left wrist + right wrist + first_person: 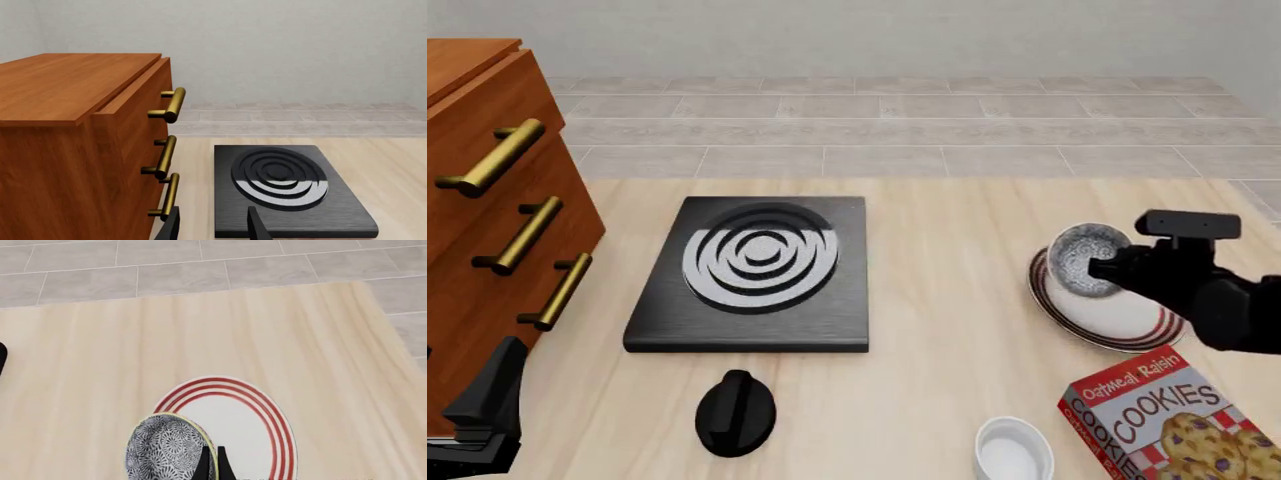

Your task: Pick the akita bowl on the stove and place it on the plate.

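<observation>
The akita bowl (pixel 1085 258), dark outside with a grey-white speckled inside, is over the left part of the red-striped white plate (pixel 1110 318) at the table's right. My right gripper (pixel 1113 264) is shut on the bowl's rim. In the right wrist view the thin fingers (pixel 203 463) pinch the rim of the bowl (pixel 165 449), which overlaps the edge of the plate (pixel 257 422); I cannot tell whether bowl and plate touch. The black stove (pixel 754 268) has a bare ringed burner. My left gripper (pixel 212 227) hangs open near the stove's (pixel 287 192) front corner, holding nothing.
A wooden cabinet (pixel 487 190) with brass handles stands at the left. A black round knob (pixel 735 410) lies in front of the stove. A plain white small bowl (pixel 1014 450) and a cookies box (pixel 1168 418) sit near the front right, close to the plate.
</observation>
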`<state>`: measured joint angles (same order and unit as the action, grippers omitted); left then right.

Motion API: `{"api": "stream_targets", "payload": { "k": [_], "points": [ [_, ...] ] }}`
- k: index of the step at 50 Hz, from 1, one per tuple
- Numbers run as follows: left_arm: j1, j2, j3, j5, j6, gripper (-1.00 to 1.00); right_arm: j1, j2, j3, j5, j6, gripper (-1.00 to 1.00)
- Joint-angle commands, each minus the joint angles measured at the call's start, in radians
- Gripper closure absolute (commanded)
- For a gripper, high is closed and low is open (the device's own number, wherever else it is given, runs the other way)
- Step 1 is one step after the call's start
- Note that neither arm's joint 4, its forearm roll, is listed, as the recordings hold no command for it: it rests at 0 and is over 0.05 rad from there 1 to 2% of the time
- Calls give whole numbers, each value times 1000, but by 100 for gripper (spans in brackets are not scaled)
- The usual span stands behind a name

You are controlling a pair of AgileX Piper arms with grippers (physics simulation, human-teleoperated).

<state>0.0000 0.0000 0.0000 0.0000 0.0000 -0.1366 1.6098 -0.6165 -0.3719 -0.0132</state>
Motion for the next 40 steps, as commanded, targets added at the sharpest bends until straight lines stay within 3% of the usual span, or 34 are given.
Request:
{"api": "stream_targets", "payload": {
  "k": [1, 25, 40],
  "points": [
    [0, 0, 0, 0, 0, -100, -38, 44, 4, -44, -40, 100],
    [0, 0, 0, 0, 0, -100, -38, 139, 2, -98, -83, 100],
    [0, 0, 0, 0, 0, -100, -38, 139, 1, -84, -110, 100]
  ]
}}
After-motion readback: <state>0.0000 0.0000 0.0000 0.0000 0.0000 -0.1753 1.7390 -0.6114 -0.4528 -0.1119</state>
